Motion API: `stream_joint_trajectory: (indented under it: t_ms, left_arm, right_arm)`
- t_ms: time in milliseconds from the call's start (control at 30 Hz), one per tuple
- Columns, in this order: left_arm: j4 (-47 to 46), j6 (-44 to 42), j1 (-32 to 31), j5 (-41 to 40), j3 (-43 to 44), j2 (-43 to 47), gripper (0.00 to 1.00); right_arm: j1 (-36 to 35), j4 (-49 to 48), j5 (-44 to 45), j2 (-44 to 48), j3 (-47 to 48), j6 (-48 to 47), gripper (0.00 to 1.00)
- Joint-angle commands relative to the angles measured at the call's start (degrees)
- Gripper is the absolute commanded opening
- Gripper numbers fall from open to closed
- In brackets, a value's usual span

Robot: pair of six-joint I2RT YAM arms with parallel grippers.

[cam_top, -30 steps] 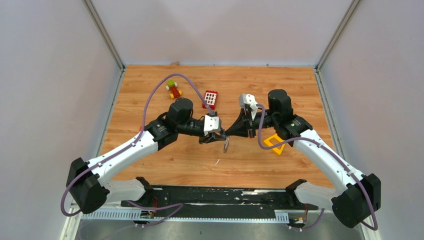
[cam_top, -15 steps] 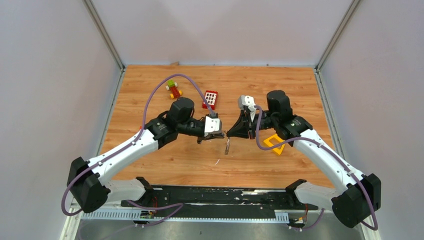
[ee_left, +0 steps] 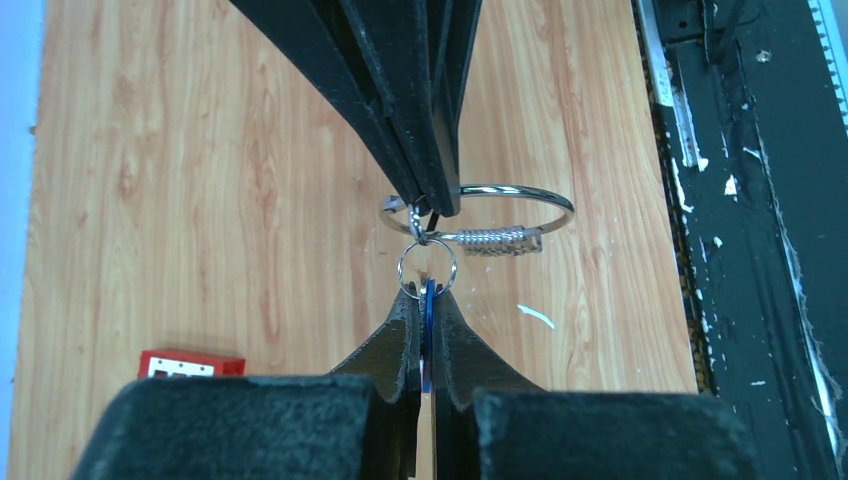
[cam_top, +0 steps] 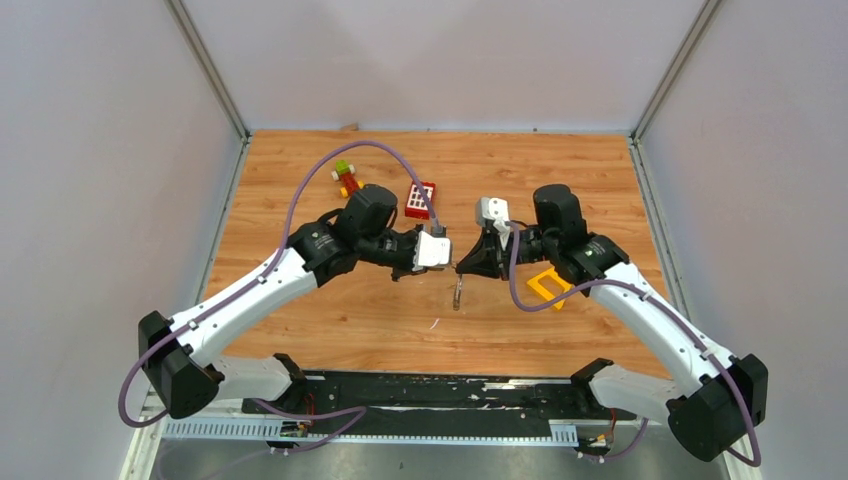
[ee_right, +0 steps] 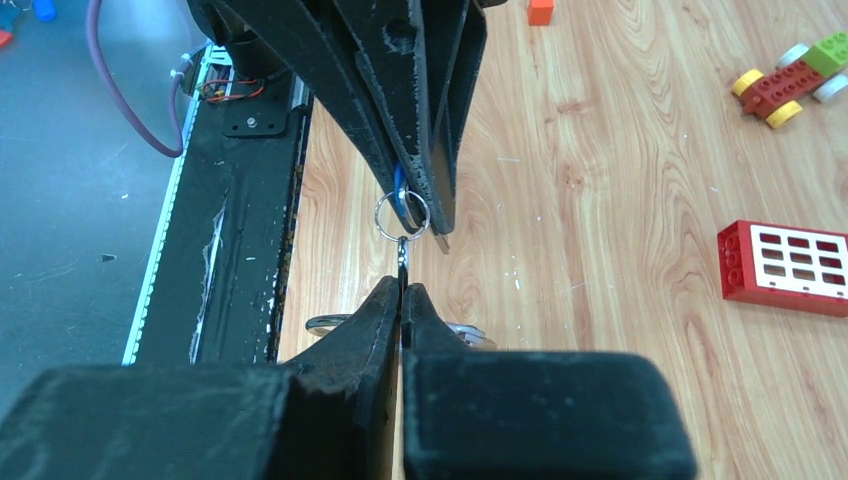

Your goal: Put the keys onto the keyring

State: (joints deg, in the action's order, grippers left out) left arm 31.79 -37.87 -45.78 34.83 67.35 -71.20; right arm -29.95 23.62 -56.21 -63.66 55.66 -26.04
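Over the wood-grain counter (cam_top: pixel 500 340), two black wedge-shaped claws meet tip to tip. The right claw (ee_right: pixel 402 290) is pinched together on the rim of one thin, round silver keyring (ee_left: pixel 520 195), which has a coiled stretch. The left claw (ee_left: pixel 426 296) is clamped on one blue-tagged key (ee_left: pixel 428 335). Its blade is hidden between the pads, with one small wire loop (ee_left: pixel 427 268) bridging the claws; any further keys cannot be made out.
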Motion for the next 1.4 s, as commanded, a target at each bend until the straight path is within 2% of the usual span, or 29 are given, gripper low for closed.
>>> stream_joint_trajectory:
  t_ms: [0, 567, 733, 833, 967, 1200, 1367]
  left_arm:
    - [6.3, -1.6, -0.3, -1.6, 2.1, 0.0, 0.00]
    - [1.2, 4.2, -0.6, -6.9, -0.6, 2.0, 0.00]
    - [2.6, 4.0, -0.6, -9.1, 3.2, -0.7, 0.00]
    - [3.8, 4.5, -0.6, -10.5, 6.2, -3.5, 0.00]
    - [5.3, 4.9, -0.6, -12.7, 10.0, -7.6, 0.00]
    - [9.5, 5.1, -0.6, -16.1, 17.5, -16.6, 0.00]
    - [10.6, 7.0, -0.6, -16.5, 24.5, -25.1, 0.00]
  right_arm:
    - [1.0, 1.1, 3.8, -0.5, -1.3, 0.1, 0.00]
    - [2.9, -2.1, 3.2, 0.2, -4.0, 2.1, 0.02]
    - [6.1, -2.3, 0.2, -1.3, -3.9, 4.4, 0.15]
    - [10.6, -2.6, -3.6, -1.5, -3.6, 6.5, 0.32]
    - [16.4, -2.7, -7.7, 0.0, -3.2, 8.6, 0.43]
    - [21.2, -5.3, -6.9, 7.0, -3.5, 11.1, 0.49]
    - [22.9, -2.9, -0.8, 9.1, -1.0, 11.9, 0.50]
